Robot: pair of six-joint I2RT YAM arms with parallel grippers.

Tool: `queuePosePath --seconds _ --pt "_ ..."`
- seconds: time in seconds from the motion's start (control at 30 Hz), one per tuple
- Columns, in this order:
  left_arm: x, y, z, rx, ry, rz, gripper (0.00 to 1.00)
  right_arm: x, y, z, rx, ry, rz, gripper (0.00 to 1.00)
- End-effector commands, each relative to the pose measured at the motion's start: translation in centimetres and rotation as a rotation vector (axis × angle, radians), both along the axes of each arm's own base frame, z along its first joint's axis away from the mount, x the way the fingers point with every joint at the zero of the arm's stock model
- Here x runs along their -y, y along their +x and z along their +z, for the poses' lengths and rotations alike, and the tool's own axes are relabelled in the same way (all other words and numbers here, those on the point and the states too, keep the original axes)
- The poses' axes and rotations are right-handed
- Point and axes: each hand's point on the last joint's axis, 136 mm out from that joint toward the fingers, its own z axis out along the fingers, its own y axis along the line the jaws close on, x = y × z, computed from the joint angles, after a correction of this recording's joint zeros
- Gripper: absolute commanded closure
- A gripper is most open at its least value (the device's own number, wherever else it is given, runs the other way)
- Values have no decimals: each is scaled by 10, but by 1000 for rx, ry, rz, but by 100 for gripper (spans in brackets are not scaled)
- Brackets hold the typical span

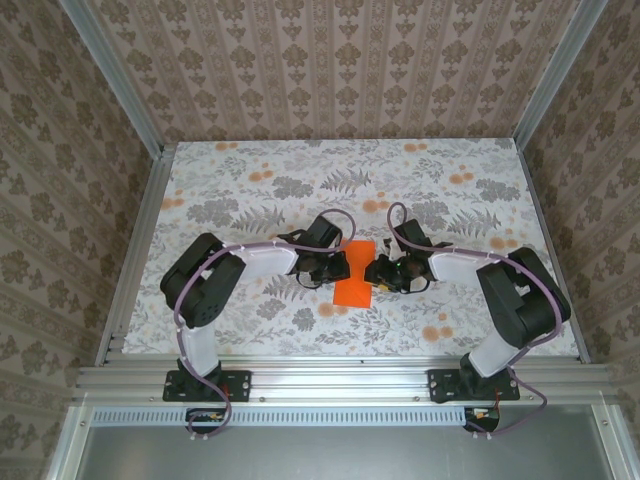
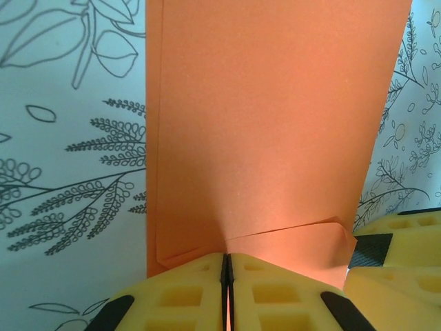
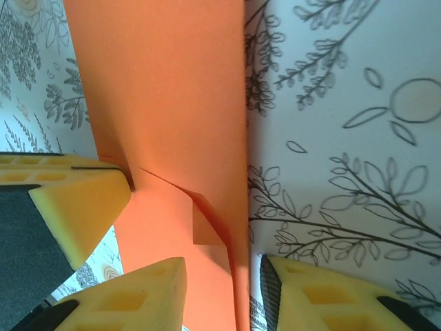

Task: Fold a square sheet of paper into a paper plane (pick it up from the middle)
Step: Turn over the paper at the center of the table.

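Note:
The bright orange sheet of paper lies folded into a tall narrow shape between my two grippers at the table's middle. My left gripper is shut on its near edge; in the left wrist view the paper puckers and creases where it enters the closed jaws of that gripper. My right gripper stands open astride the opposite long edge, and in the right wrist view the paper, with a small folded flap, runs between its parted fingers. I cannot make out a pointed paper plane shape.
The table carries a grey leaf print with pale orange flower blotches. Patterned walls and aluminium posts close it in on three sides. A metal rail with both arm bases runs along the near edge.

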Motion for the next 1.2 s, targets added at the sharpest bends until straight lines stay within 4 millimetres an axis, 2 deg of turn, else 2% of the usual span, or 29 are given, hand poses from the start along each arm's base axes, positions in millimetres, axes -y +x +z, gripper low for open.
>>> queuePosePath --seconds 0.0,0.37,0.57,0.73,0.87,1.0,1.03,1.13,1.17 --pt "2 -1 -5 -2 20 -27 88 -10 8 3 16 40 11 67" --pt "2 -1 -3 0 19 -24 89 -18 10 11 33 98 12 69" --pt "2 0 1 1 2 -9 88 -19 6 11 43 126 22 77" --pt "8 4 20 22 -53 7 87 -17 6 18 63 114 29 89" --pt "-1 11 48 110 -64 42 81 -10 9 47 124 57 50 93" --pt "-29 18 75 230 -15 115 74 24 7 80 190 -145 51 94" --pt "-37 18 80 253 3 132 72 33 7 94 224 -194 49 94" --pt "-63 20 93 317 74 183 69 80 -2 124 262 -466 29 94" --pt "-72 21 97 336 96 206 68 103 -3 135 285 -602 6 94"
